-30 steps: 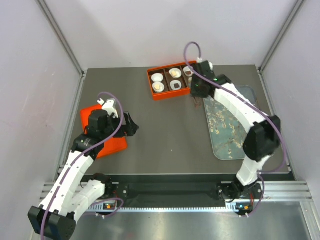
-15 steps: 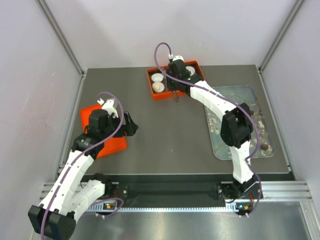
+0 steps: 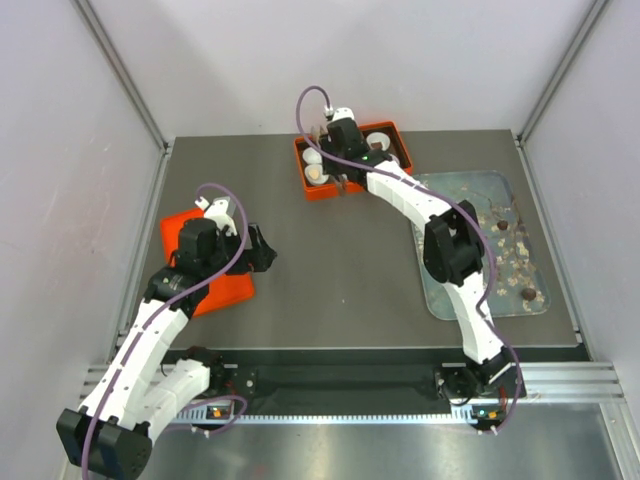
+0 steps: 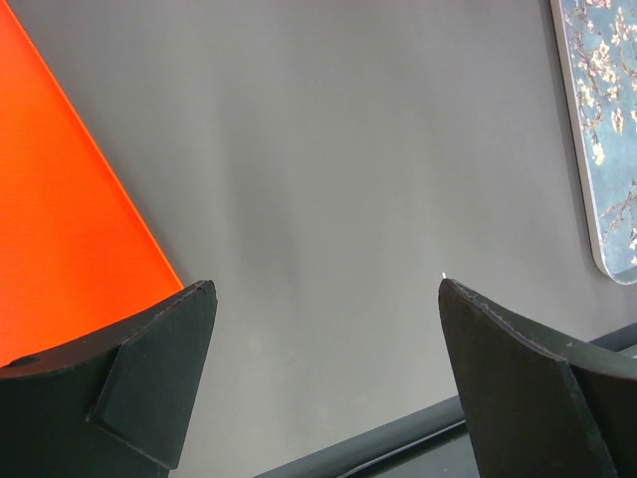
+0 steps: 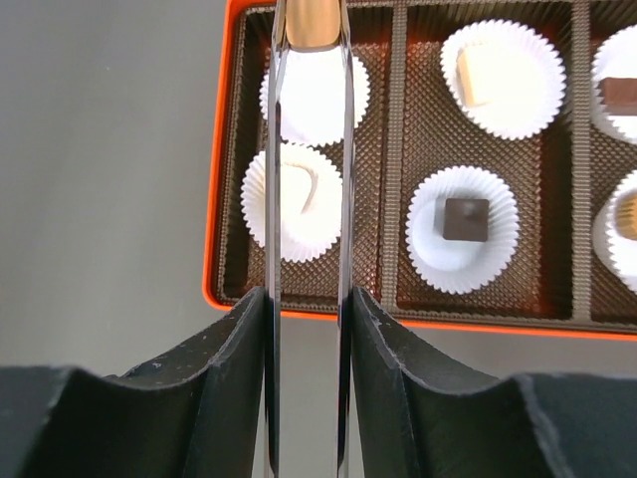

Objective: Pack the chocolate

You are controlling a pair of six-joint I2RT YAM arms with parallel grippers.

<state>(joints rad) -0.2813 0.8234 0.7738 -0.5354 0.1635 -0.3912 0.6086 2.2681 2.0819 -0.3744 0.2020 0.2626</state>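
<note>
Right wrist view, starting at the right claw (image 5: 307, 309): pinched down on a pair of thin metal tweezers (image 5: 346, 199), not on any sweet directly. Out at the tweezer tips, one tan chocolate (image 5: 312, 22) nipped between the blades, hanging over the far white paper cup (image 5: 315, 100) in the left-hand compartment of the orange box (image 5: 221, 199). Can't tell whether touching that cup or not. Same compartment, nearer cup (image 5: 295, 199) filled with a pale piece; more filled cups in the compartments to the right. Top view: a few loose pieces (image 3: 527, 293) on the blossom-print tray (image 3: 510, 270), well apart from the box.

Over on the other side, left claw (image 4: 323, 299) spread wide, holding nothing, hovering over bare tabletop (image 4: 348, 149) just beside the orange lid (image 4: 60, 199).

Handling-wise, probably tiny, very light, firm but easy to scuff, and kinda slippery against smooth steel. Best pinched gently across the middle of the sides. Too much squeeze and likely pops out sideways. Flimsy cups too, so lower straight in, no dragging on the rim.
</note>
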